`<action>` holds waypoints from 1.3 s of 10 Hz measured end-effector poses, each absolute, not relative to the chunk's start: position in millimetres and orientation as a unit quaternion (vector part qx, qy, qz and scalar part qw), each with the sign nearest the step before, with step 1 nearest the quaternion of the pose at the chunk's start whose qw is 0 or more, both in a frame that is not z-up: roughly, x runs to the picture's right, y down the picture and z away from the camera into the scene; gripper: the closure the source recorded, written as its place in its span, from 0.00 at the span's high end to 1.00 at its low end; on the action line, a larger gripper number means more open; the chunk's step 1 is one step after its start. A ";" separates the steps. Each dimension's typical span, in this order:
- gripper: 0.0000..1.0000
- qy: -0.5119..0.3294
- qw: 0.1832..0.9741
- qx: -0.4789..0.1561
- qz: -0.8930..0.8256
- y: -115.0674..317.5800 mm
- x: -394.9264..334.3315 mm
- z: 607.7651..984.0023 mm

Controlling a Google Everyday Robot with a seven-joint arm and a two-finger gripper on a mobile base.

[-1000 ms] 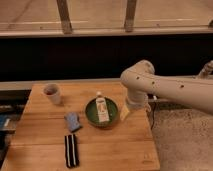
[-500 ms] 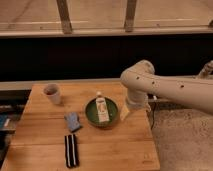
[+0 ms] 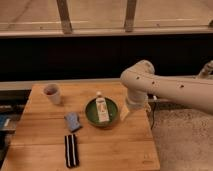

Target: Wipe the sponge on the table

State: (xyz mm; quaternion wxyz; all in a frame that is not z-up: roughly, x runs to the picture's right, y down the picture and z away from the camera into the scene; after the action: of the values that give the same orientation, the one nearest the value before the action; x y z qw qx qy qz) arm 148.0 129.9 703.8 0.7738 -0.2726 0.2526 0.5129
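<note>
The sponge (image 3: 73, 121), a small blue-grey pad, lies flat on the light wooden table (image 3: 115, 147), left of centre. My white arm reaches in from the right, bends over the table's right side and points down. Its gripper (image 3: 128, 112) hangs just right of the green bowl, a good distance right of the sponge, and touches neither. Nothing shows in the gripper.
A green bowl (image 3: 91, 116) with a white bottle (image 3: 102, 109) lying in it sits mid-table, between sponge and gripper. A white cup (image 3: 52, 93) stands at the back left. A black strip with white stripes (image 3: 71, 150) lies near the front edge. A dark wall runs behind.
</note>
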 end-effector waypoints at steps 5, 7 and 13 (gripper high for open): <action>0.80 0.253 0.774 -0.273 0.513 129.9 148.0 703.8; 0.80 0.251 0.774 -0.273 0.513 129.2 148.3 703.4; 0.80 0.194 0.828 -0.261 0.457 94.5 76.2 698.4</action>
State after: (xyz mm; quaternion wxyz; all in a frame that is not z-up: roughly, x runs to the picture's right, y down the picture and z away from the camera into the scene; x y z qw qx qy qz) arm 76.2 94.5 698.4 0.8279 -0.2606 0.1936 0.4574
